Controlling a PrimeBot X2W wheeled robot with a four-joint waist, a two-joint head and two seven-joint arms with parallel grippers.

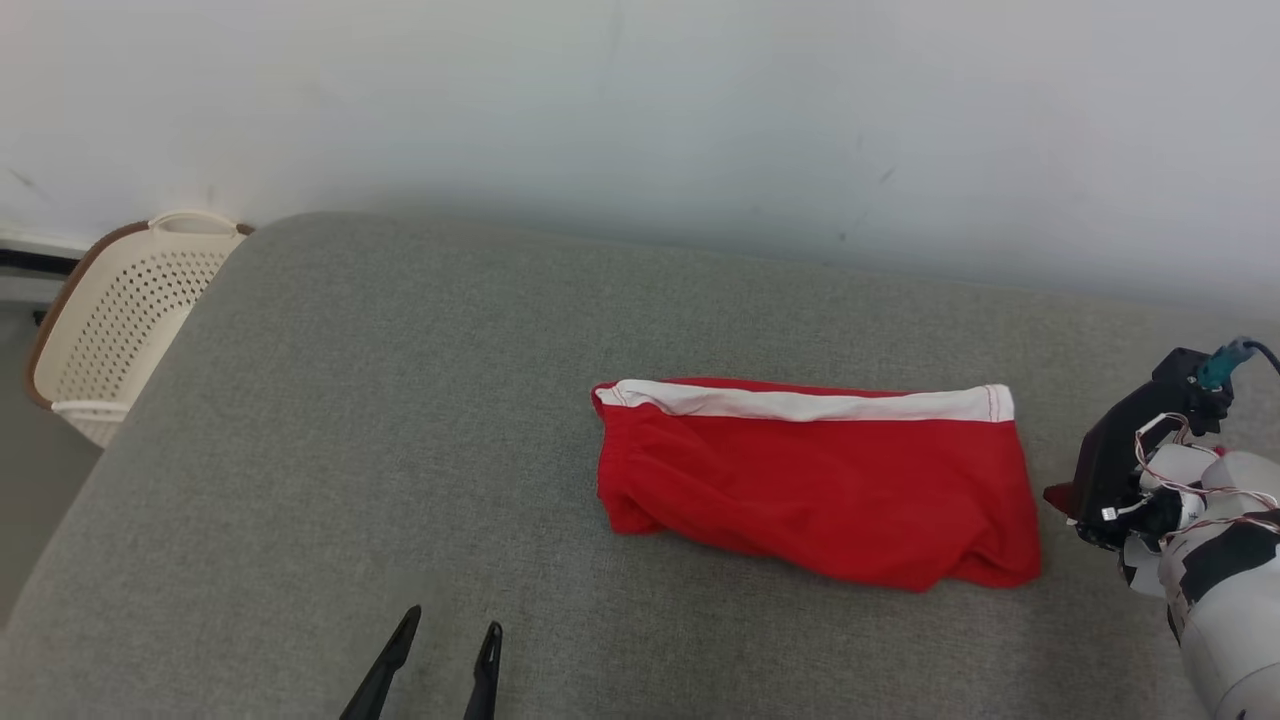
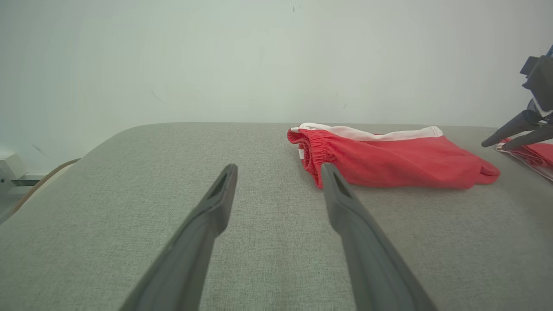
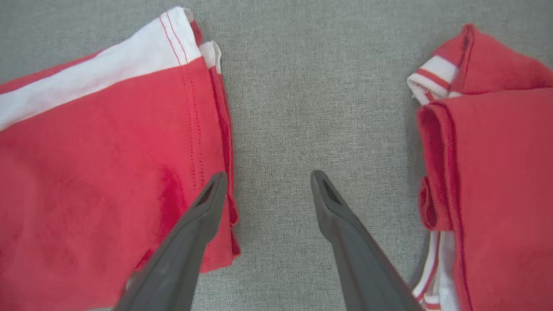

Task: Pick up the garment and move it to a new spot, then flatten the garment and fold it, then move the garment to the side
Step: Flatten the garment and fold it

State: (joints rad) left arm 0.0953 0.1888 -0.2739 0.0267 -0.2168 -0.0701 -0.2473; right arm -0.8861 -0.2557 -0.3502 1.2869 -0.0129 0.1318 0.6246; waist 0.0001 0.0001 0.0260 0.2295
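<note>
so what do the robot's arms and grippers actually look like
The left gripper has two long, flat, dark grey jaws tapering to slotted tips; the right gripper matches. Behind it sits a black wrist block, looped with thin red and white wires and topped by a teal plug, on a rounded pale grey forearm with black patches.

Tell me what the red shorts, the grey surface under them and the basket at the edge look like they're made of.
Red shorts: soft matte knit fabric, probably cotton or polyester jersey; it wrinkles and shows stitched hems.
Grey surface: woven upholstery cloth with a coarse visible weave, likely padded given its rounded edges.
Basket: cream moulded plastic, smooth, with rows of holes.
</note>
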